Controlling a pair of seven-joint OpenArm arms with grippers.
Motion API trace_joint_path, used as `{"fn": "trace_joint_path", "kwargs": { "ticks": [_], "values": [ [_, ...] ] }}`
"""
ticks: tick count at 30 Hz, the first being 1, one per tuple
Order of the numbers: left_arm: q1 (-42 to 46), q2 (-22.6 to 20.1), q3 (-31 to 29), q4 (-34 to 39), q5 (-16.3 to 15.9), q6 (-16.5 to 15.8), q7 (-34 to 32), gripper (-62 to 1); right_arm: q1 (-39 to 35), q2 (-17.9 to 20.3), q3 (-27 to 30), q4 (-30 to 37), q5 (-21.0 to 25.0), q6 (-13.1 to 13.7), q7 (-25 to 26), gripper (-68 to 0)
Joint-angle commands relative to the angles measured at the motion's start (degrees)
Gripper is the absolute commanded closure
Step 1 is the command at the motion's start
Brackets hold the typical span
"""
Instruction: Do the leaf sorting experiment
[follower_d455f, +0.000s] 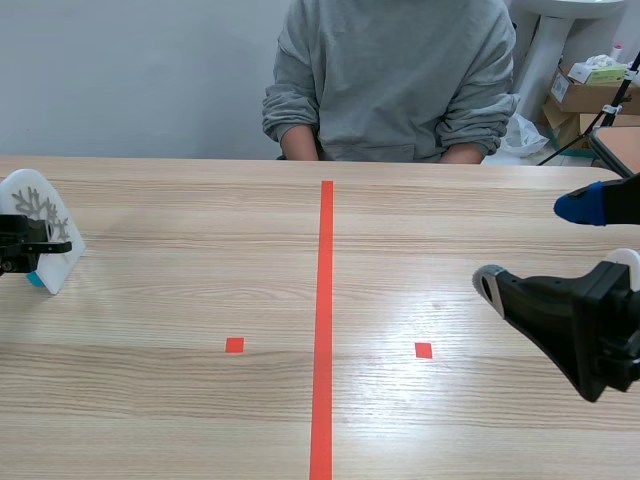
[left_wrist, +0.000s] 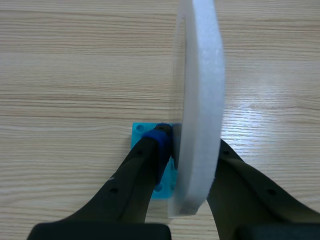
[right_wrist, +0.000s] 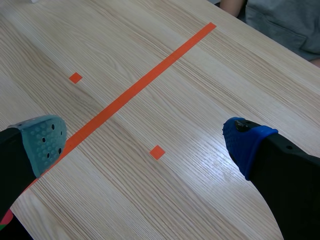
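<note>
Board (follower_d455f: 55, 225) of white foam, round-topped, stands on edge at the left end of the table (follower_d455f: 200, 250), with a grey leaf print (follower_d455f: 38, 205) on the face turned toward the robot. A small blue base (follower_d455f: 37, 281) sits at its foot. The left gripper (follower_d455f: 30, 245) has the board clamped low down. In the left wrist view the board (left_wrist: 200, 90) runs edge-on between the two fingers of the left gripper (left_wrist: 192, 145), one blue-padded finger (left_wrist: 159, 137) pressed to one face and the other finger against the opposite face. The base (left_wrist: 141, 132) lies just beside the padded finger. Whether the base rests on the wood or hangs just clear of it, I cannot tell.

The right gripper (follower_d455f: 537, 247) is over the right half of the table, spread wide with nothing between its fingers. In the right wrist view the gripper (right_wrist: 147, 142) shows one grey-green pad (right_wrist: 46, 142) and one blue pad (right_wrist: 246, 142) well apart, bare wood under them.

An orange-red line (follower_d455f: 325, 300) runs down the table's middle, with a small square (follower_d455f: 234, 345) on its left and another square (follower_d455f: 423, 350) on its right.

A person (follower_d455f: 390, 80) in a grey sweatshirt sits across the table. Behind the far right corner are cardboard boxes (follower_d455f: 583, 98); a green pack (follower_d455f: 597, 72) lies on the upper one, and what the boxes hold is hidden.
</note>
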Motion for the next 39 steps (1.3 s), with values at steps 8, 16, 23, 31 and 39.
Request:
{"fn": "trace_joint_path", "kwargs": {
  "ticks": [8, 16, 23, 31, 39],
  "values": [
    [-0.6, -0.2, 0.0, 0.9, 0.2, 0.2, -1.3, -53.2, 0.7, 0.6, 0.3, 0.0, 0.6, 0.4, 0.9, -65.3],
    [-0.4, -0.3, 0.0, 1.5, -0.9, -0.6, -1.3, -56.8, 0.7, 0.6, 0.3, 0.0, 0.6, 0.4, 0.9, -65.3],
    [2.5, -1.3, -0.6, 8.3, -1.3, -2.5, -0.3, -56.8, 0.7, 0.6, 0.3, 0.0, 0.4, 0.4, 0.9, -65.3],
    [16.1, -6.0, -8.2, 28.4, -8.6, -9.0, 4.4, -56.8, 0.7, 0.6, 0.3, 0.0, -0.1, 0.4, 0.9, -65.3],
    [36.3, -6.6, -11.5, 55.1, -9.9, -9.9, 6.5, -56.8, 0.7, 0.6, 0.3, 0.0, -0.7, 0.4, 0.9, -65.3]
  ]
}}
